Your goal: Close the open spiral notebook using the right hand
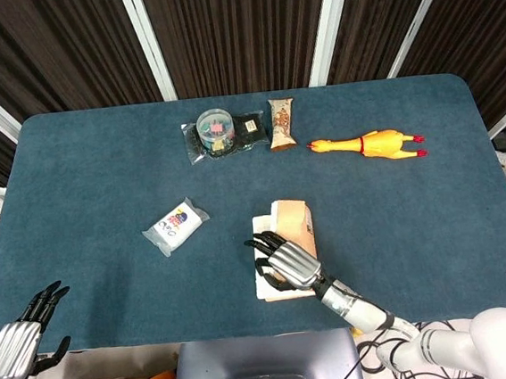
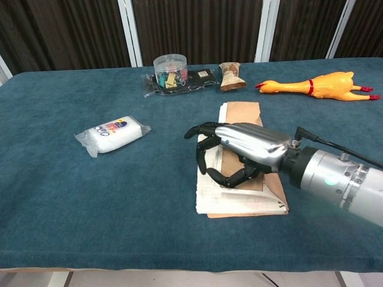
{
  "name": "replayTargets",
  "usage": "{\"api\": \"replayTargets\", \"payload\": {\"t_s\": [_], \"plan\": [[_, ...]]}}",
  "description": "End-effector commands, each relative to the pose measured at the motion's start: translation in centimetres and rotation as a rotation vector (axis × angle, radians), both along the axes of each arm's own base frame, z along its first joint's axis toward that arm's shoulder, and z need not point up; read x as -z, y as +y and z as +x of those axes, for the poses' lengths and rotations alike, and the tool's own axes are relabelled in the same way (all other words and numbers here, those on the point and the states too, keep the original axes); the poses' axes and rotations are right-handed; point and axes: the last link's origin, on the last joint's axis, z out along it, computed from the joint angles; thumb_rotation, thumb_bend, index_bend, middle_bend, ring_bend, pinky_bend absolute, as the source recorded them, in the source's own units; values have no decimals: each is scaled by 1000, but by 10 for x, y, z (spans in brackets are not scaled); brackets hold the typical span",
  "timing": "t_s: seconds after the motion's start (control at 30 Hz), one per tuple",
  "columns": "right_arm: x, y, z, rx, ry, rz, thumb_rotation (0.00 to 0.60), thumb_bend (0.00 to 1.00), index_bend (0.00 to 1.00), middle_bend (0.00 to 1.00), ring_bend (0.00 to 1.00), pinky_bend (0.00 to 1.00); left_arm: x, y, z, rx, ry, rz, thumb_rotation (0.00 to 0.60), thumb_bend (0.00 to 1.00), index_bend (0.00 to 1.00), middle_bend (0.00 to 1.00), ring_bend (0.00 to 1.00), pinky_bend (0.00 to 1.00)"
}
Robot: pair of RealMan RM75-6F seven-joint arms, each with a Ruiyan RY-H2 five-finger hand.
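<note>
Step in hand: I judge this the last stretch of the closing. The brown cover of the spiral notebook (image 2: pixel 242 116) has been brought over the pages and is still raised at a slant above them, with my right hand (image 2: pixel 236 152) on top of it.

Notebook: it lies on the blue counter (image 1: pixel 72 171) near the front edge, a little right of the middle. In the head view the spiral notebook (image 1: pixel 294 221) shows its brown cover on top, with a strip of white pages still peeking out along the left and front edges.

Right fingers: my fingers (image 2: pixel 206 134) are curled loosely, palm down, over the left half of the cover. They hold nothing; they press or rest on the cover. Whether the thumb beneath touches the page edge I cannot tell.

Left hand: my left hand (image 1: pixel 20 333) hangs off the front left corner of the counter, fingers apart, holding nothing.

Cover fit: the cover looks skewed against the page block, so I judge it not yet fully seated.

Next move calls for: a flat press along the cover toward the free edge, then lifting my right hand straight up so the cover does not spring back.

Bystanders: the white packet (image 2: pixel 111 133) and the rubber chicken (image 2: pixel 314 84) lie well apart from the notebook and need not be touched.
</note>
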Motion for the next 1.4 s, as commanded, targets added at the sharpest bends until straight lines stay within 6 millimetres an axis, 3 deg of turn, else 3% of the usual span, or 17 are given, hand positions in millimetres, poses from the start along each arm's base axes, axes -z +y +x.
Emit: {"api": "replayTargets", "payload": {"t_s": [0.03, 0.2, 0.43, 0.6, 0.7, 0.87, 1.1, 1.23, 1.4], "plan": [[9, -1, 7, 4, -54, 35, 600, 497, 429, 107, 40, 108, 0, -1, 0, 1, 1, -2, 600, 419, 114, 38, 76, 437], [12, -8, 10, 11, -106, 36, 600, 487, 377, 106, 40, 108, 1, -1, 1, 2, 5, -8, 600, 419, 114, 38, 77, 437], [6, -16, 6, 11, -144, 7, 600, 309, 259, 106, 40, 108, 2, -1, 1, 3, 8, -11, 600, 418, 115, 39, 77, 437], [-10, -16, 0, -7, -160, -11, 600, 271, 173, 81, 40, 108, 2, -1, 1, 1, 7, -12, 600, 419, 116, 39, 78, 438], [-30, -11, -10, -49, -122, -69, 600, 269, 139, 69, 40, 108, 1, -1, 1, 0, 5, -8, 600, 420, 116, 39, 78, 438], [-88, 7, -38, -85, 35, -288, 600, 205, 0, 65, 40, 94, 2, 0, 1, -2, 7, -9, 600, 420, 123, 39, 78, 438], [-177, 78, -84, 165, 266, -389, 600, 178, 0, 27, 36, 146, 3, 0, 2, 10, 53, 43, 600, 421, 131, 43, 78, 438], [-204, 100, -111, 252, 288, -518, 600, 177, 0, 25, 36, 149, 4, -2, 4, 12, 46, 55, 600, 422, 140, 45, 78, 435], [-214, 114, -143, 366, 251, -618, 600, 178, 0, 18, 31, 149, 5, -1, 4, 13, 60, 74, 600, 420, 140, 39, 77, 433]]}}
